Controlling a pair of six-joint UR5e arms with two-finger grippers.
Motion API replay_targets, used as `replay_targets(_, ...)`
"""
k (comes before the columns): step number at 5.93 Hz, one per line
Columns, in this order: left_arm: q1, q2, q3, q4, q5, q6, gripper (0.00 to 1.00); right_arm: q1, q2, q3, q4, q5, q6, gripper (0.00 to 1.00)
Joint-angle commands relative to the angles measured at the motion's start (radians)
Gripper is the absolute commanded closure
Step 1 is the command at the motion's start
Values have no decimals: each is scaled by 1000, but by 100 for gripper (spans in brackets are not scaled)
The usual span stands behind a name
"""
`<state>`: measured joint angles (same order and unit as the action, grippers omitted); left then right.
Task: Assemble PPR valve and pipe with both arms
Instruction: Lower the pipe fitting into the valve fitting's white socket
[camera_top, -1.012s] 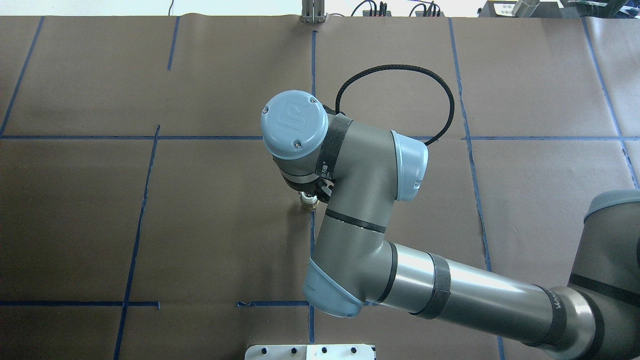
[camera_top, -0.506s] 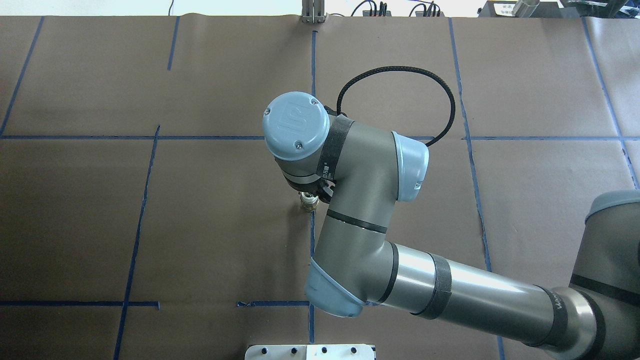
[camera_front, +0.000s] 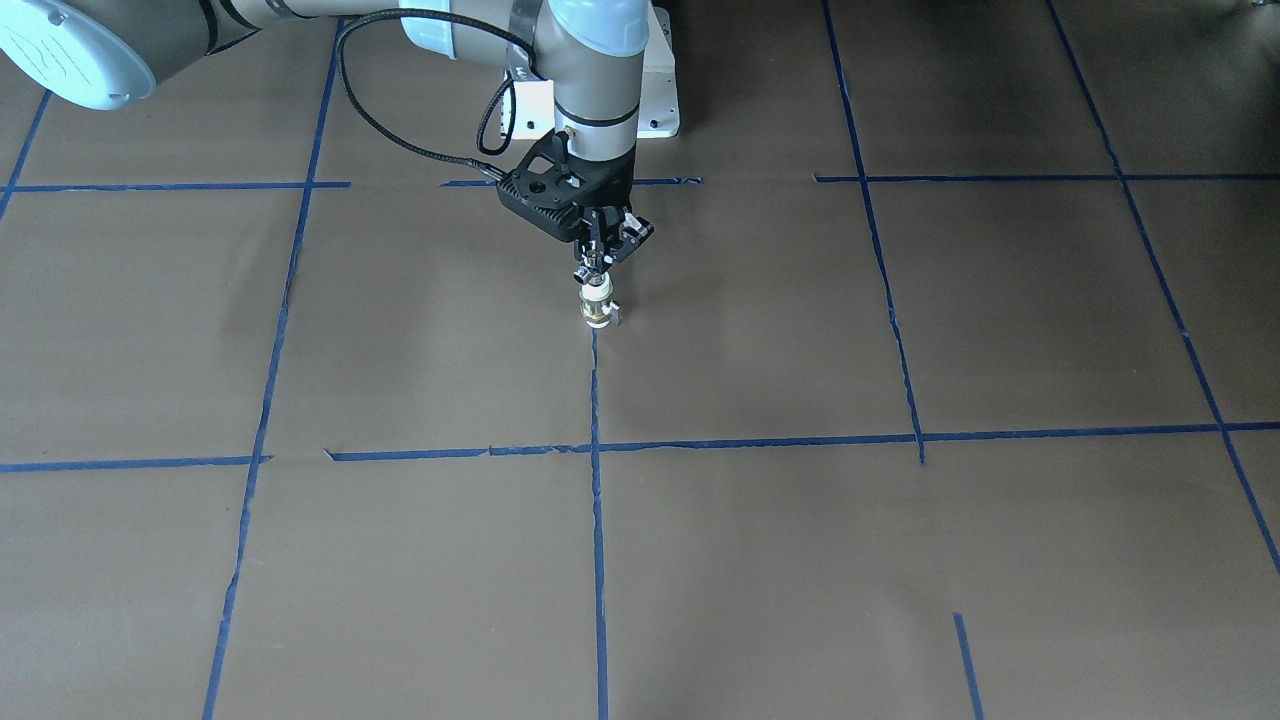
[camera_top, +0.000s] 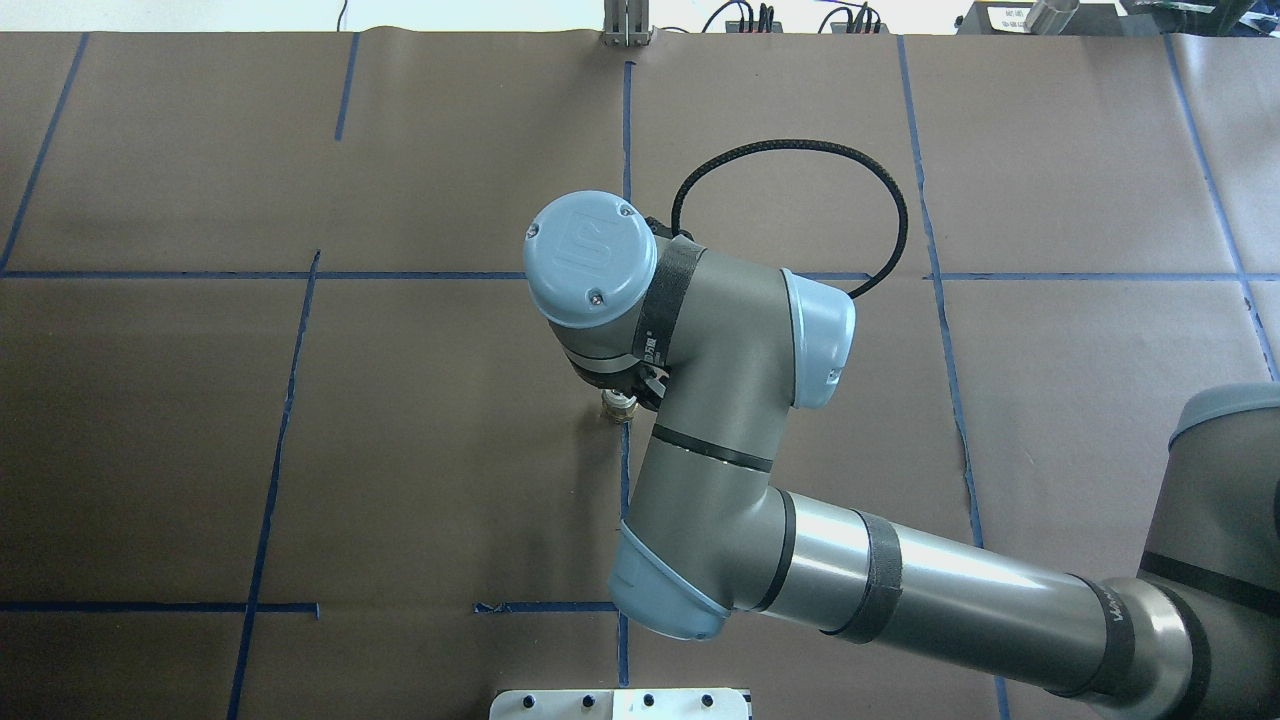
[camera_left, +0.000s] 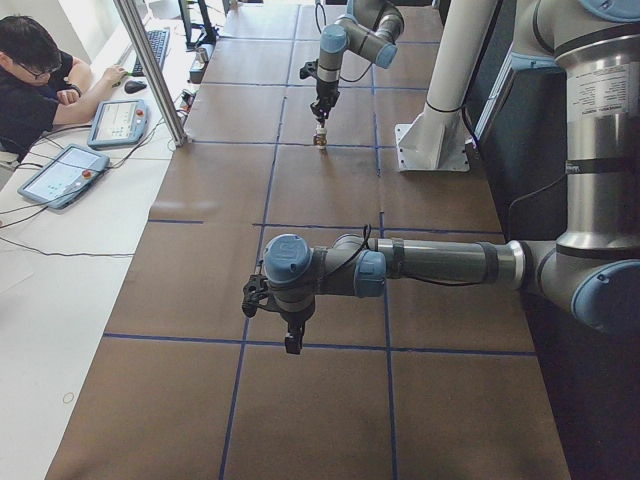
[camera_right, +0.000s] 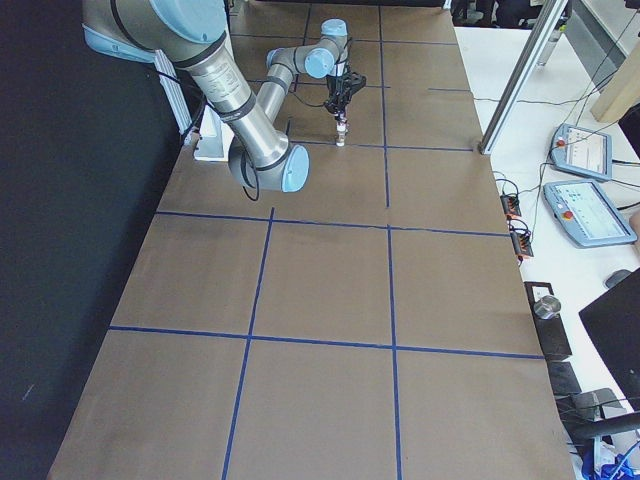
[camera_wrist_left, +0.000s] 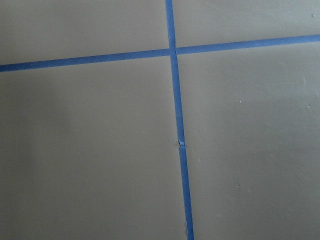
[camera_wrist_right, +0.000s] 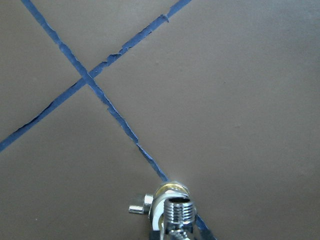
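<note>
The PPR valve (camera_front: 597, 311) stands upright on a blue tape line of the brown table, its side stub (camera_wrist_right: 137, 208) pointing sideways. My right gripper (camera_front: 597, 258) points straight down over it, shut on the small chrome pipe (camera_front: 592, 273). The pipe's threaded end (camera_wrist_right: 178, 212) sits right on the valve's brass top (camera_wrist_right: 170, 189). In the overhead view only the valve (camera_top: 617, 404) shows below the right wrist. My left gripper (camera_left: 293, 340) hangs above the table far from the parts. I cannot tell whether it is open. The left wrist view shows only the table.
The white base plate (camera_front: 655, 100) of the robot lies behind the parts. An aluminium post (camera_left: 150, 70) stands at the far table edge. An operator (camera_left: 40, 70) sits there with teach pendants (camera_left: 60, 172). Blue tape lines (camera_front: 596, 440) cross the table.
The right wrist has barely moved over the valve. The valve stays in the same spot.
</note>
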<state>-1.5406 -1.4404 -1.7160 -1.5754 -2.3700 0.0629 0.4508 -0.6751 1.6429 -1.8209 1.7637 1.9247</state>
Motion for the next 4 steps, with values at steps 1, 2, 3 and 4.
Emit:
replay_targets(1,0,0,1,0,0,0,0,-12,-4,-3,0,-18,2,100)
replay_targets(2,0,0,-1,0,0,0,0,-21,-6,-6,0,-29,0,100)
replay_targets(3,0,0,1,0,0,0,0,-23,-6,-8,0,-30,2,100)
replay_targets(4,0,0,1,0,0,0,0,-23,-6,-9,2,-30,-1,100)
